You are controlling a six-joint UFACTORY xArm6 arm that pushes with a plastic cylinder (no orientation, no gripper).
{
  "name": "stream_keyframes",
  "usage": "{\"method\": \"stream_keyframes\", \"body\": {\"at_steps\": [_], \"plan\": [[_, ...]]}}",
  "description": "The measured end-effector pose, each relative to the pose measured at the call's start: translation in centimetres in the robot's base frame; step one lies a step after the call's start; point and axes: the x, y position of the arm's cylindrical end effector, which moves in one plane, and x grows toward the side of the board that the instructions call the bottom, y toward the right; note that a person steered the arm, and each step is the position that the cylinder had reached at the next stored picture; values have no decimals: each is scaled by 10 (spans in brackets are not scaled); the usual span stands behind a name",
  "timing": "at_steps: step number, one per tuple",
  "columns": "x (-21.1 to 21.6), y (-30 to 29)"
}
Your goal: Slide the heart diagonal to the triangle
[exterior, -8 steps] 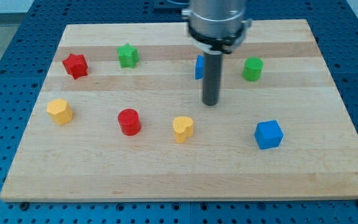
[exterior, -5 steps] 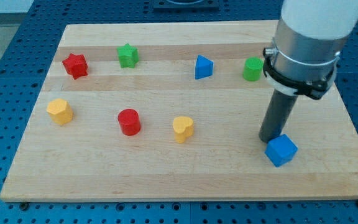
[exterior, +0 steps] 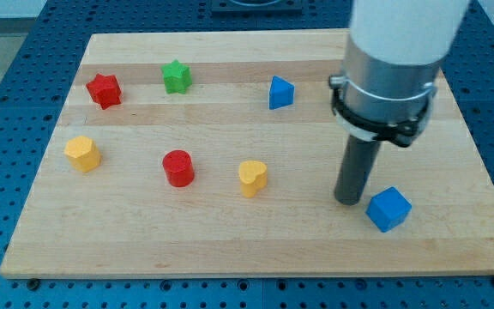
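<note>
The rod has no gripper, so nothing is held; my tip (exterior: 350, 200) stands just left of the blue cube (exterior: 389, 209). The yellow heart (exterior: 252, 178) lies well apart to the left, below the blue triangle (exterior: 280, 93).

Your arm shows as a wide, smooth cylinder, white at the view's top and silver-grey metal lower down. A black ring clamps around the base of that metal section, with small lugs jutting from its edge. Below it hangs a straight, dark, matte rod ending in my tip (exterior: 349, 201), cut flat.
</note>
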Motion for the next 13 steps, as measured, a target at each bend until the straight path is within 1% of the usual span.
{"method": "stream_keyframes", "body": {"at_steps": [1,2,3,4,5,6,7,8,9,10,11,12,13], "plan": [[17,20],[24,20],[24,-60],[-6,-130],[-76,-158],[-103,-162],[-100,-131],[-96,-191],[-88,-275],[-69,-308],[-53,-253],[-52,-208],[-52,-208]]}}
